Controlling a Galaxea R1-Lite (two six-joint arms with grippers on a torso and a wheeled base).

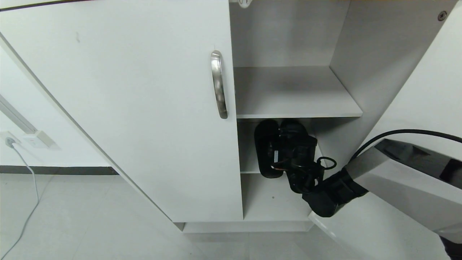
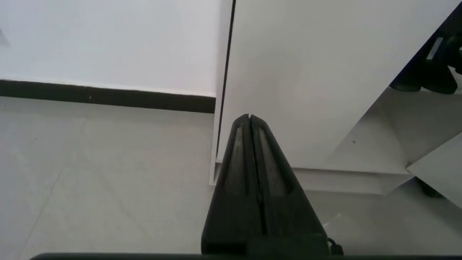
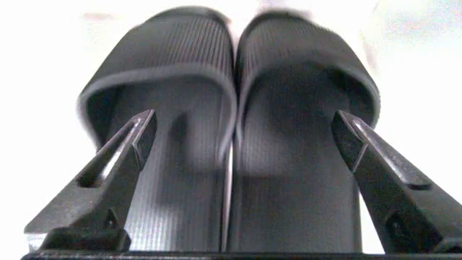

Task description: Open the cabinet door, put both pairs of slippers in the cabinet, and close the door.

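Observation:
A pair of black ribbed slippers [image 3: 231, 94] lies side by side on the middle shelf of the white cabinet [image 1: 249, 159], toes pointing inward. One slipper [image 1: 266, 148] shows beside my right gripper [image 1: 288, 144]; the arm partly covers the other. My right gripper [image 3: 244, 115] is open just above the pair, with one finger [image 3: 115, 166] out over each outer side. The cabinet's right door [image 1: 426, 90] stands swung open. My left gripper [image 2: 249, 119] is shut and empty, low over the floor, pointing at the cabinet's bottom corner.
The left door [image 1: 126, 108] is shut, with a metal handle [image 1: 218, 85]. An upper shelf [image 1: 292, 94] and the bottom compartment [image 1: 270, 202] are bare. A wall socket and cable [image 1: 11, 142] sit at the far left above the tiled floor [image 1: 90, 224].

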